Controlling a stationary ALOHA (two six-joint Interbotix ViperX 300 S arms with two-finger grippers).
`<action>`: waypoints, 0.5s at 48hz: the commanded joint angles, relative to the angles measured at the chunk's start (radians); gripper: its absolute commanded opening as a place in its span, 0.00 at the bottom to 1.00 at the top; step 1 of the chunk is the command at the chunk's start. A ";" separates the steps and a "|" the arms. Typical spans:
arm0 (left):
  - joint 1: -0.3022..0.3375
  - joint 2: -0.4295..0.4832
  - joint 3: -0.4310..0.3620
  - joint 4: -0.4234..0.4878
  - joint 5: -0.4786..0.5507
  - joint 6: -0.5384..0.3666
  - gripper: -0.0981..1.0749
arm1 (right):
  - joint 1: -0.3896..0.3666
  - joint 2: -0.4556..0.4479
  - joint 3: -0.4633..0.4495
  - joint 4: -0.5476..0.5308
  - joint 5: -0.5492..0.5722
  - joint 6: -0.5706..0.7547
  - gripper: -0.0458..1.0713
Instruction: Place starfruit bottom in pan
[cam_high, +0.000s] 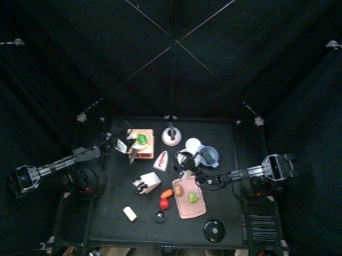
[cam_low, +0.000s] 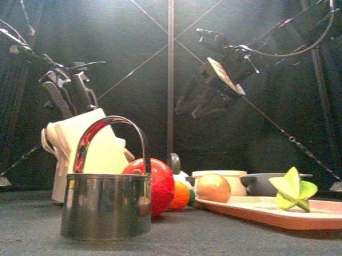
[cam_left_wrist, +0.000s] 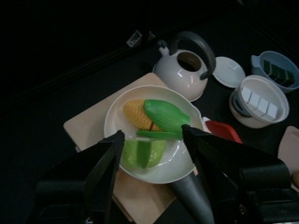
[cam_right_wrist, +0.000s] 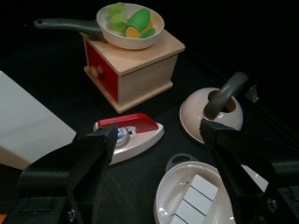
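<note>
Starfruit lay on the pink tray near the front of the table in the top view. The left gripper was by the wooden box at the back. The right gripper was close beside the tray.

In the front view the starfruit was a green-yellow star shape, sitting on the tray at the right. A metal cup stood well apart from it, at the left.

In the left wrist view the left gripper hung over the pan, with its jaws spread wide and pinching nothing. Corn and a green piece lay in the pan. I could not tell if that piece was starfruit.

In the right wrist view the right gripper also had its jaws spread, with nothing between them. The pan sat on top of the wooden box, with a kettle nearby.

The starfruit looked like a light, hard toy with smooth, slippery ridges. A good place to hold it was likely across two flat sides, low down, so it would not slip out.
</note>
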 joint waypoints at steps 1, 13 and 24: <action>0.003 0.002 -0.012 -0.003 -0.017 0.002 0.86 | -0.003 -0.015 -0.021 -0.003 0.002 0.002 0.97; -0.002 0.002 -0.012 -0.008 -0.018 0.002 0.86 | -0.005 -0.015 -0.020 -0.003 -0.008 -0.002 0.97; -0.005 0.002 -0.009 -0.014 -0.021 0.000 0.86 | 0.002 -0.012 -0.029 0.000 -0.075 -0.003 0.97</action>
